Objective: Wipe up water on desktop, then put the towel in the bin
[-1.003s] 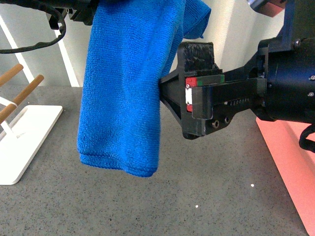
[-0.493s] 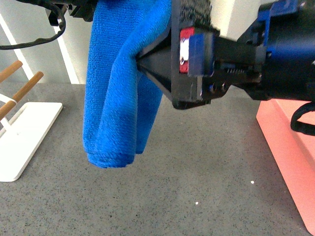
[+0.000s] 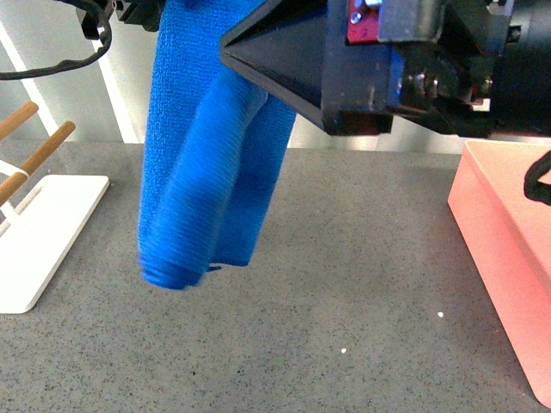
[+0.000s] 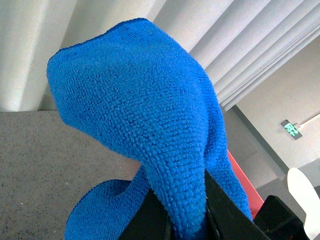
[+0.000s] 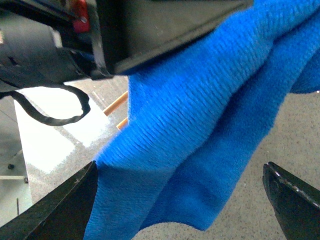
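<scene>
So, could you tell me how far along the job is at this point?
Wiping looks done: no puddle shows on the desktop. In hand: the towel hangs clear of it, pinched by the left gripper, with the open right gripper close beside it. Left to do: carry it over to the bin and drop it in.

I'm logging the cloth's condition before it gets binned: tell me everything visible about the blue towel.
The towel is bright blue microfibre with a fine looped pile, folded and limp. It hangs above the speckled grey desktop without touching it, pinched by the left gripper. The right gripper stands open around its hanging part. Its lower end is blurred.
</scene>
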You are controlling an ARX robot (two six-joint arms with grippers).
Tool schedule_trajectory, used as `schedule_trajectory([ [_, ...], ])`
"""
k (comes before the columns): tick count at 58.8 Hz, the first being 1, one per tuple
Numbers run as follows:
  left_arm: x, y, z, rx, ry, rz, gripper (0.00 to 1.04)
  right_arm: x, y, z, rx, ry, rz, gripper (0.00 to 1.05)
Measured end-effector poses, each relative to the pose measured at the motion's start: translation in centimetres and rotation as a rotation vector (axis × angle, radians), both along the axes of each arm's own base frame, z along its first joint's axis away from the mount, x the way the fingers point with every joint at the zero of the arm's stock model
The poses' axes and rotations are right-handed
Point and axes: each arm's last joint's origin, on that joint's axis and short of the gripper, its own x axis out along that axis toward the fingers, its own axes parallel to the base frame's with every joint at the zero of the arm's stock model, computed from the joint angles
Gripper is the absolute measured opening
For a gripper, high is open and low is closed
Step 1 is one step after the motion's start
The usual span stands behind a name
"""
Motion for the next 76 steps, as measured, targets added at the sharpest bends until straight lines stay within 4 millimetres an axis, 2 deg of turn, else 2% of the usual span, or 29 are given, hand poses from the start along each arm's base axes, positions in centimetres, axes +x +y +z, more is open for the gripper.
schedule_trajectory([
  [29,0.0,0.0,0.0,0.000,0.000,-0.001,0.06,5.3,1.7,-2.6,0.021,0.085,0.052,0.98],
  [43,0.0,0.0,0.0,0.000,0.000,-0.001,0.06,6.1,2.7,-2.8,0.063,0.095,0.097,0.97],
  [55,0.0,0.0,0.0,0.000,0.000,-0.001,0.06,6.0,3.1,-2.7,0.076,0.093,0.095,0.71],
  [64,0.0,0.0,0.0,0.000,0.000,-0.001,0.06,6.0,3.2,-2.7,0.071,0.091,0.083,0.43],
  [71,0.0,0.0,0.0,0.000,0.000,-0.001,0.06,6.0,3.3,-2.7,0.068,0.087,0.086,0.27],
  [76,0.0,0.0,0.0,-0.001,0.001,-0.001,0.19,5.9,3.3,-2.7,0.065,0.081,0.088,0.15],
])
